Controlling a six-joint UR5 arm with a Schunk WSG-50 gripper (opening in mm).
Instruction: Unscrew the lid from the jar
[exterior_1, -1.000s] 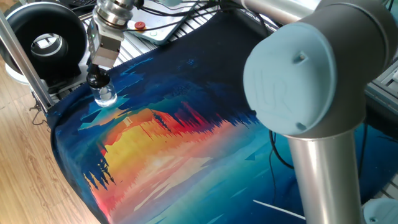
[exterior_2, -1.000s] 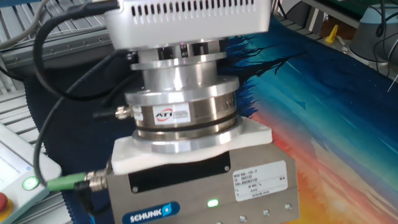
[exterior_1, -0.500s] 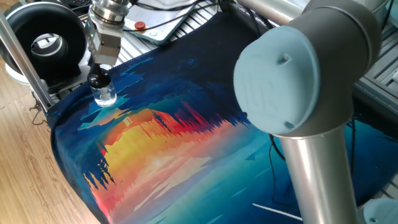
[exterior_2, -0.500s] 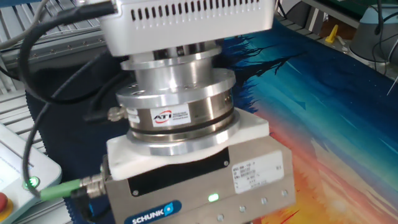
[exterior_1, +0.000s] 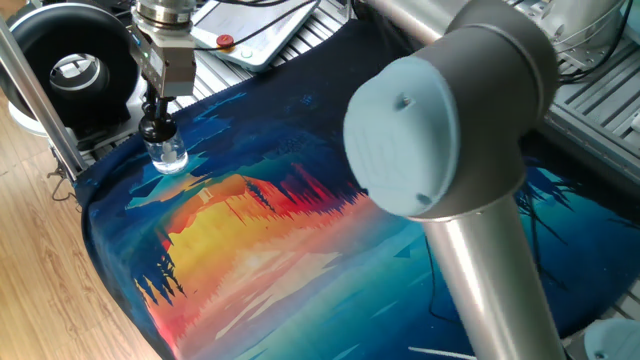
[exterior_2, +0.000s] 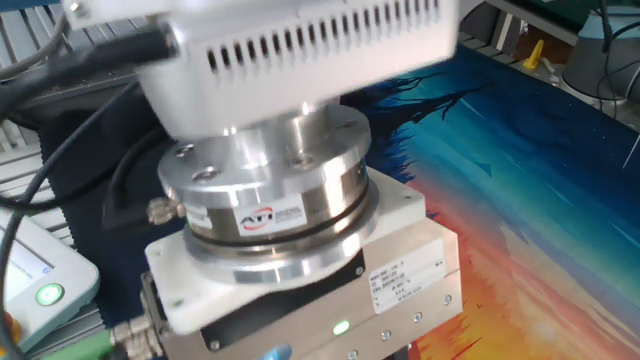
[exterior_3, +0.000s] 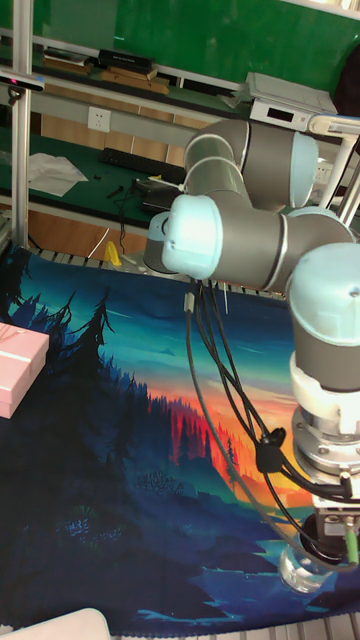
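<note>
The jar (exterior_1: 170, 157), a small clear glass one, stands upright on the painted cloth (exterior_1: 300, 230) near its far left corner. The black rounded lid (exterior_1: 155, 130) sits on its neck. My gripper (exterior_1: 155, 122) comes down at a tilt from above and is shut on the lid, one finger on each side. In the tall fixed view the jar (exterior_3: 303, 568) shows as a glass bulge under the gripper body, and the black lid shows between them. The other fixed view holds only the silver wrist flange (exterior_2: 265, 210) and gripper housing; jar and lid are out of sight in it.
A large black ring-shaped device with a silver centre (exterior_1: 68, 70) stands behind an aluminium post (exterior_1: 35, 90), just left of the jar. A control box with a red button (exterior_1: 226, 41) lies behind. A pink gift box (exterior_3: 15, 365) sits far off. The arm's elbow (exterior_1: 430, 130) fills the foreground.
The wrist and gripper housing have turned about the vertical axis while gripping the lid. The elbow has swung leftward in the one fixed view. The jar has stayed where it stood.
</note>
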